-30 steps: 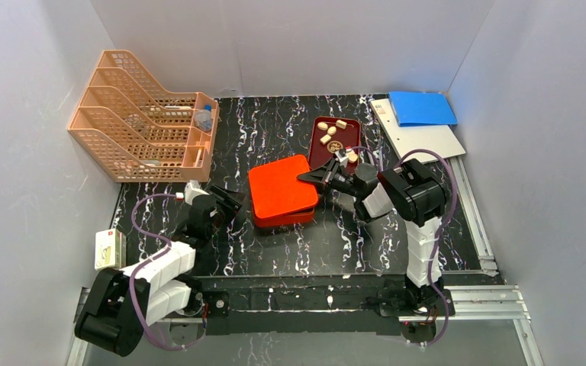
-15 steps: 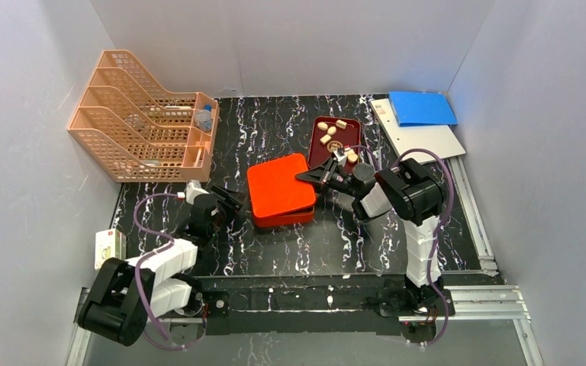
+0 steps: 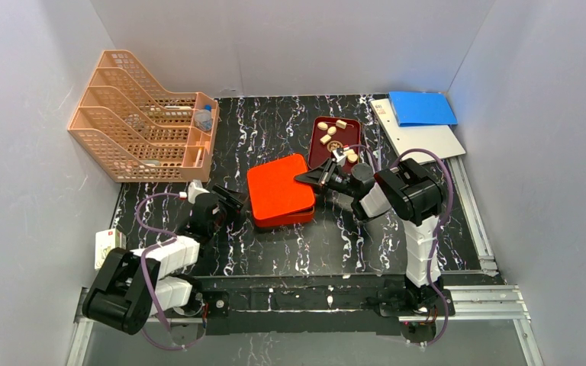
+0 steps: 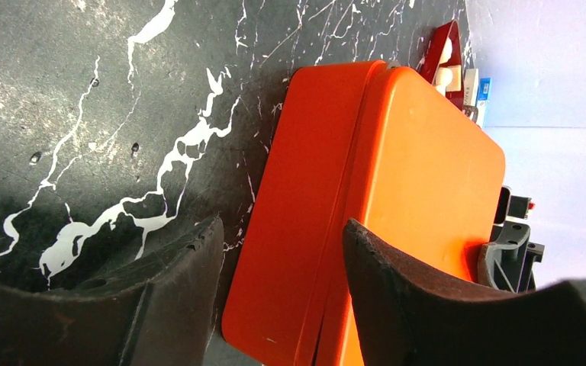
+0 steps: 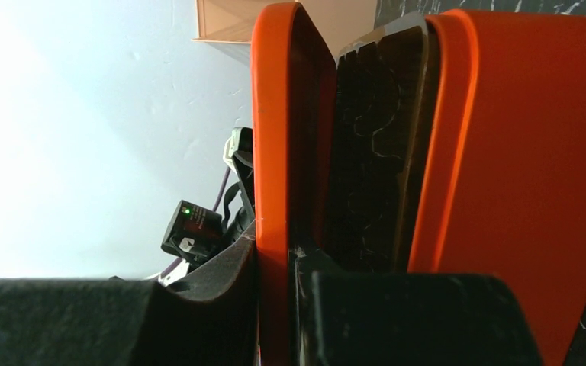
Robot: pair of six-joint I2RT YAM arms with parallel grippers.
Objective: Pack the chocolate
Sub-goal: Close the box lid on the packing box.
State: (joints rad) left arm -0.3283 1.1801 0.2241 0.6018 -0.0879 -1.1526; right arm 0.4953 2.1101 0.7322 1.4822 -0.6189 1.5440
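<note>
Choc (image 3: 328, 134): several pale pcs, loose in dark red tray (image 3: 317, 156), right of centre on worktop (image 3: 328, 244), towards far edge. Tray's long axis near-to-far, its near-left corner just beside far-right corner of orange box (image 3: 278, 191). Inside of box not visible.

R claw (image 3: 314, 177): just on near side of tray, at box's right edge, clamped on rim of lid (image 5: 271, 152). Seen in wrist view as thin orange edge pinched betw fingers, w/ gap open under lid. Judged step: raising lid, packing not yet begun.

L claw (image 3: 233, 200): just off middle of box's left side, fingers apart, not yet astride it. Can't tell if about to press or only bracket. Well apart from choc, box in betw.

Nearer by far: R arm, w/ choc just beyond it towards far edge. Prob. needs lid clear first, then short reach back over tray.
</note>
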